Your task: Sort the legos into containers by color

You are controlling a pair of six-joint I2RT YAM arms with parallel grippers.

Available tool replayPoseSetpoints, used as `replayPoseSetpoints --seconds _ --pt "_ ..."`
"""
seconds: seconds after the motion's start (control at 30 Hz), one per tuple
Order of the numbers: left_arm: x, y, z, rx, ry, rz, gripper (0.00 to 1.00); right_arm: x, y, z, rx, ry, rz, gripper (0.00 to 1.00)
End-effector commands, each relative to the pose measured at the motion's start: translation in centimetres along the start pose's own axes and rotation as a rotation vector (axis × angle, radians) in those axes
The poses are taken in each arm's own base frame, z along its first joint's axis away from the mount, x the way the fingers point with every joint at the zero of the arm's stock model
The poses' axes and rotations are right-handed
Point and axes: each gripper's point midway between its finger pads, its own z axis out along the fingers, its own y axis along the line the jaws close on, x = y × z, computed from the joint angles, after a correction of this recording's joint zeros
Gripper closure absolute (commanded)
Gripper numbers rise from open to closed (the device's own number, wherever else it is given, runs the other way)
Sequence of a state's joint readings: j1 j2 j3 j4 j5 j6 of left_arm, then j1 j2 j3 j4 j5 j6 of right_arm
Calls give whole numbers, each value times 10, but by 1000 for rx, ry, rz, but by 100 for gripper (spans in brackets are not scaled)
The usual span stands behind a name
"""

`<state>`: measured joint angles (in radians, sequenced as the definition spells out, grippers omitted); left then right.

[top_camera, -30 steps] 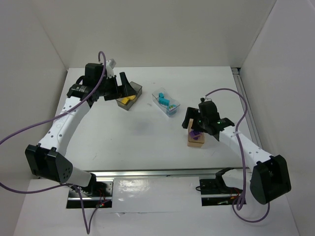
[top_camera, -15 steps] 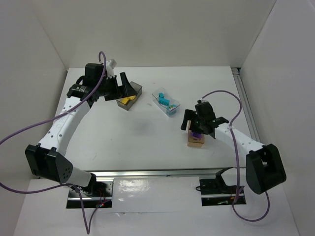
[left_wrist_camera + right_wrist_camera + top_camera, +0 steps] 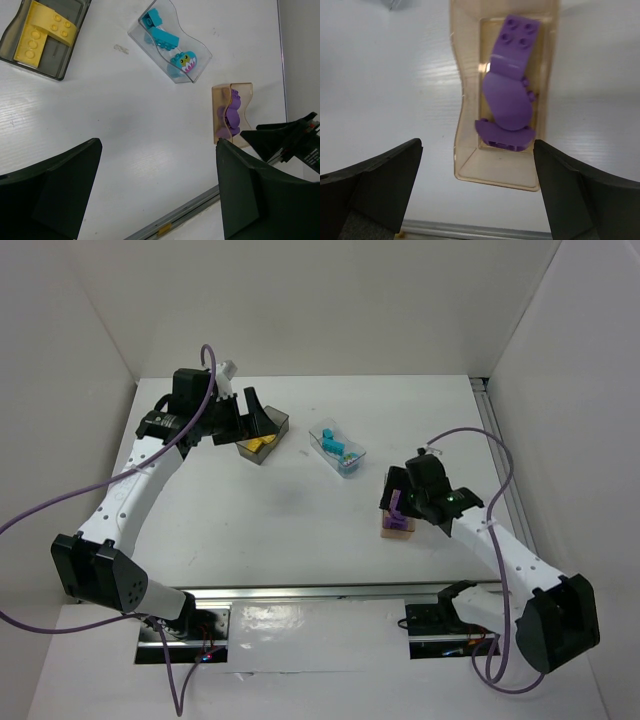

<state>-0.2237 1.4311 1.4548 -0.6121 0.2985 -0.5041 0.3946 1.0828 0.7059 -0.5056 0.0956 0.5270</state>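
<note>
Sorting looks done, or v. close. Grey bin (image 3: 276, 429), toward the far-left corner of the counter (image 3: 290, 510), holds the yellow bricks (image 3: 42, 31). Clear bin (image 3: 201, 64), mid-counter nearer the far edge, holds the teal bricks (image 3: 165, 37), incl. one w/ a printed face. Tan bin (image 3: 495, 162), nearer the right edge, holds the purple pieces (image 3: 509, 100): a studded brick, a rounded oval and a curved one, overlapping. Colours aren't mixed in any bin. No brick shows outside a bin in any view. A tiny clear scrap (image 3: 120, 48) lies on the counter near the clear bin; can't tell what it is.

L gripper (image 3: 158, 142) is up off the counter by the grey bin, fingers spread wide, nothing between them. R gripper (image 3: 477, 141) hangs right over the tan bin, also spread and empty. Left to do, prob.: nothing but pulling both arms back.
</note>
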Motion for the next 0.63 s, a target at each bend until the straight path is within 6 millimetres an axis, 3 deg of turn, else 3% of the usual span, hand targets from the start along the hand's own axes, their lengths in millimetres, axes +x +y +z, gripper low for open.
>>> replayPoseSetpoints --seconds 0.0,0.1,0.17,0.37,0.6 --pt "-13 -9 -6 36 -41 13 2 -57 -29 -26 191 -229 178 1" --pt "-15 -10 -9 32 -53 16 2 -78 -63 -43 383 -346 329 1" --pt "-16 -11 -12 35 -61 19 2 -87 -75 -49 446 -394 346 1" --pt "-22 -3 -15 5 -79 17 2 -106 -87 -62 470 -465 370 1" --pt "-31 3 -27 -5 -123 10 1 -100 -95 -71 457 -509 393 1"
